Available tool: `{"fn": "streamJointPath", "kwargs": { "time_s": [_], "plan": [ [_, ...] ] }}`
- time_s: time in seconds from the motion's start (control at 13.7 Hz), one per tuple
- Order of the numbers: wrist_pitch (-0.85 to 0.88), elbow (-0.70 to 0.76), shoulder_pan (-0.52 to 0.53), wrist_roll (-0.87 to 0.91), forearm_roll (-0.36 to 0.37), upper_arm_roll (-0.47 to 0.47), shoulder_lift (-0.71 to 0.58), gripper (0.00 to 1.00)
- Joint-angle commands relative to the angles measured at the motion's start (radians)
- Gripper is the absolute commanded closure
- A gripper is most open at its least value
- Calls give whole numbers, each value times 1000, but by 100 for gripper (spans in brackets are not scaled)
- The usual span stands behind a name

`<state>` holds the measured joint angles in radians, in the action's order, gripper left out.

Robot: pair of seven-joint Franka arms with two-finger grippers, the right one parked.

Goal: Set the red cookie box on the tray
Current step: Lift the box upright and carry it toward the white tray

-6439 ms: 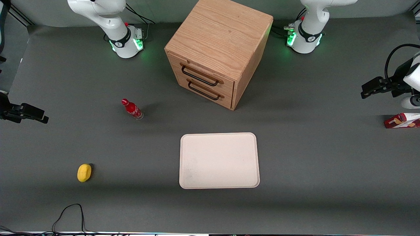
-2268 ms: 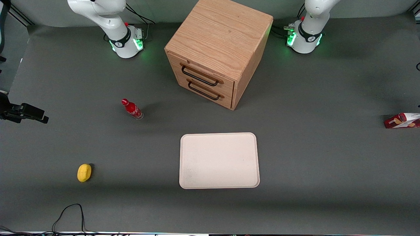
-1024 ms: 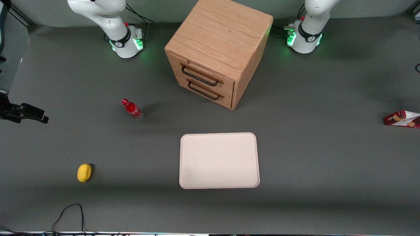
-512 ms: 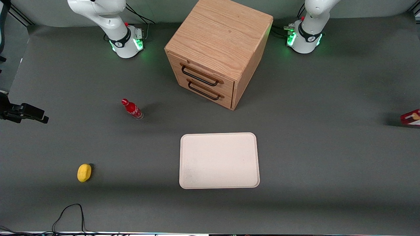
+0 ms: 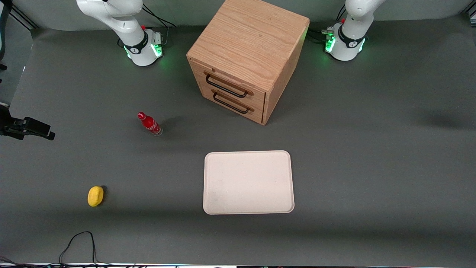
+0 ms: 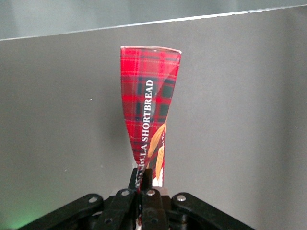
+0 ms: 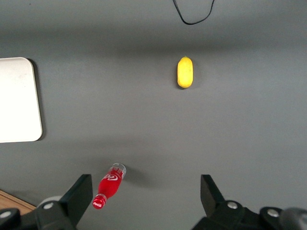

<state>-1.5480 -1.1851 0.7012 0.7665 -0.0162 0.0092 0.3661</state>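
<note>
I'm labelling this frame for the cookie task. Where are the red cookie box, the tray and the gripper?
red cookie box [image 6: 148, 115]: left wrist view, middle of its plaid face.
tray [image 5: 248, 182]: front view, bare centre of its flat floor.
gripper [image 6: 146, 184]: left wrist view, fingertips shut on the box's end.

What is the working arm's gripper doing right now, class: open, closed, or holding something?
Gripper: closed on the red cookie box, holding it by one end, out of the front view.
</note>
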Motion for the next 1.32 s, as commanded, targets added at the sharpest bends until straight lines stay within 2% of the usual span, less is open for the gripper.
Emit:
{"fn": "streamJointPath", "kwargs": {
  "time_s": [0.0, 0.29, 0.51, 0.66, 0.88, 1.24],
  "plan": [
    [101, 116, -8, -33, -5, -23, -10, 100],
    [172, 125, -37, -133, -4, -174, -49, 100],
    [177, 125, -40, -170, 4, -351, -72, 100],
    [181, 124, -110, -197, 73, -441, -75, 100],
    [200, 124, -334, -170, 93, -440, -61, 100],
    [178, 127, -580, -127, 96, -440, -32, 100]
  ]
}}
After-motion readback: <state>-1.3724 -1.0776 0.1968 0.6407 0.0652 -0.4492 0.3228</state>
